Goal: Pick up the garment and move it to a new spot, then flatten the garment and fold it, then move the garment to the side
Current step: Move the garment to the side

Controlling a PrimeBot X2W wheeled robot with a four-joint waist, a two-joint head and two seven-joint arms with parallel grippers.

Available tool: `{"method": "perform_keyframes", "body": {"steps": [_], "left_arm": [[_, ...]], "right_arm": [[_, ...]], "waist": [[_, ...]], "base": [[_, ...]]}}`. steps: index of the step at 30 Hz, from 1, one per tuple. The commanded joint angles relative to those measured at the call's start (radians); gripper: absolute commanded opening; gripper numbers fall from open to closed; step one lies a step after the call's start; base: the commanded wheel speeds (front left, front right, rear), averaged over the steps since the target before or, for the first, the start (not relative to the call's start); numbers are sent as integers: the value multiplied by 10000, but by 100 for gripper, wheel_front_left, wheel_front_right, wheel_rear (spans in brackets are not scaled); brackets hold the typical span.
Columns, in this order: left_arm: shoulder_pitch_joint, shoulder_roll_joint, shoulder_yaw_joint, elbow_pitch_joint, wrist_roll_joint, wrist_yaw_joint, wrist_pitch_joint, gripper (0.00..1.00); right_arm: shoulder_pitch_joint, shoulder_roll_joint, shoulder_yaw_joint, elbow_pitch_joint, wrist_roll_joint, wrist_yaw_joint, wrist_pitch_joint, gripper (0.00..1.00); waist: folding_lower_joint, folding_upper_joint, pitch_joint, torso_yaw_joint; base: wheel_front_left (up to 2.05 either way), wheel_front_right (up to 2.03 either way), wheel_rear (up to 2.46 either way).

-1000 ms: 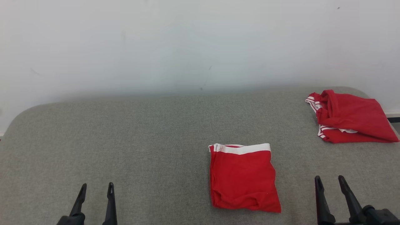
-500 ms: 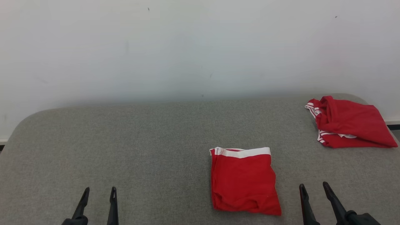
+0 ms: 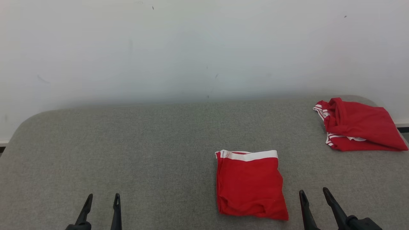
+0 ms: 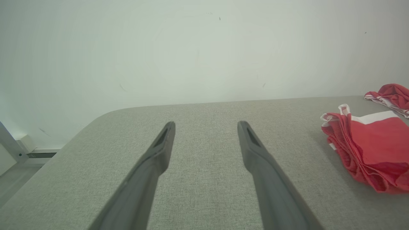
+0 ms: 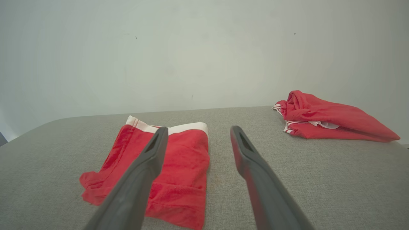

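Observation:
A red garment (image 3: pixel 250 188) with a white waistband lies folded into a neat rectangle on the grey padded table (image 3: pixel 127 143), right of centre near the front. It shows at the right in the left wrist view (image 4: pixel 374 150) and partly behind the left finger in the right wrist view (image 5: pixel 182 159). A second red garment (image 3: pixel 358 124) with white striped trim lies loosely bundled at the table's back right corner (image 5: pixel 326 118). My right gripper (image 3: pixel 313 190) is open and empty, just right of the folded garment. Far to the left, my left gripper (image 3: pixel 104 195) is open and empty over bare table.
A plain pale wall stands right behind the table's far edge. The table has rounded corners, and the bundled garment reaches its right edge. Bare grey cloth spreads over the left half and the middle (image 4: pixel 204 191). A strip of floor shows past the left corner (image 4: pixel 19 179).
My right gripper has moved left, closer to the folded garment. The camera has tilted slightly, so the whole picture sits a little lower. Both garments lie as before.

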Motion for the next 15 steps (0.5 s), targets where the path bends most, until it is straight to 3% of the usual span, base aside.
{"method": "perform_keyframes", "body": {"steps": [1,15], "left_arm": [[119,43,-12,-1,-59,53,-3,100],[31,49,-111,-47,-115,114,-10,100]], "right_arm": [[-11,22,5,-1,-70,-30,0,100],[16,63,-118,-60,-121,-30,81,100]], "waist": [[1,0,-1,17],[1,0,55,198]], "base": [[0,0,0],[0,0,0]]}}
